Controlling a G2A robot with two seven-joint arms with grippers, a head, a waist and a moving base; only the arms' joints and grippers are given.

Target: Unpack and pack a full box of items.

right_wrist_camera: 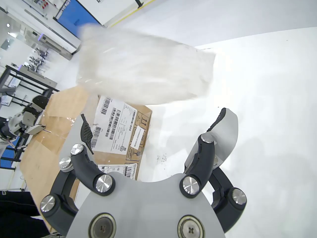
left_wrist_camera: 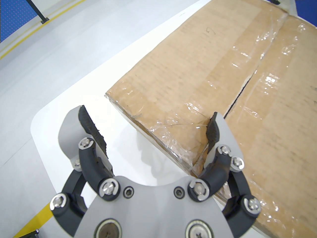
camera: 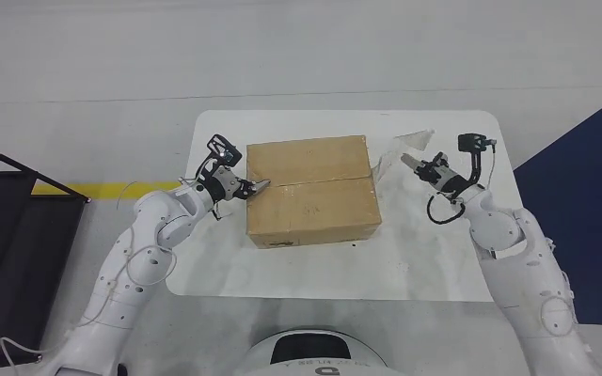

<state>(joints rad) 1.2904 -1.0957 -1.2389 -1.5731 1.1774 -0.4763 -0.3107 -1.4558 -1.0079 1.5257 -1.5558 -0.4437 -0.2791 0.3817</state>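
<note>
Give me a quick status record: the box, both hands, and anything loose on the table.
cardboard box: flaps shut, crumpled clear tape along the seam, sitting on the white table
left hand: open, at the box's left end by the seam, one finger at the top edge
right hand: open, nothing between its fingers, off the box's right end
plastic bag: clear, empty, by the box's far right corner, just ahead of the right hand; contact unclear

The brown cardboard box (camera: 312, 191) lay flat on the table (camera: 282, 273), its flaps closed under clear tape. A crumpled clear plastic bag (camera: 406, 148) was beside one corner.
</note>
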